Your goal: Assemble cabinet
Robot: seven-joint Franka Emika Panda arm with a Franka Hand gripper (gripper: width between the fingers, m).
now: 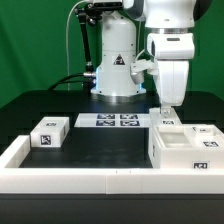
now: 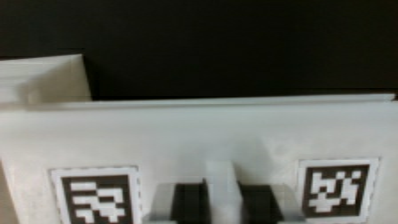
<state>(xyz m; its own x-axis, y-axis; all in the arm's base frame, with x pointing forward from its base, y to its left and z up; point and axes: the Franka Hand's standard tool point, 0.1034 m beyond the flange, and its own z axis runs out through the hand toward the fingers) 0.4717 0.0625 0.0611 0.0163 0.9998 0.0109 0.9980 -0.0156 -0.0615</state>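
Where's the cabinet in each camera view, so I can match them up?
Exterior view: the cabinet sits low at the exterior view's right, directly under the gripper.
Wrist view: the cabinet fills most of the picture, with two tags facing the camera.
Shared landmark: the gripper, right at the cabinet in both.

The desk [image 1: 30, 108] is black and matt. A low white rail [image 1: 70, 178] edges its near side and turns up along the exterior view's left. The marker board [image 1: 107, 121] lies flat near the middle, just in front of the arm's base [image 1: 115, 80], which stands at the back. A small white tagged block [image 1: 48, 133] rests toward the exterior view's left, apart from the board. The cabinet [image 1: 185, 152] sits at the exterior view's right, close to the rail; contact cannot be confirmed.
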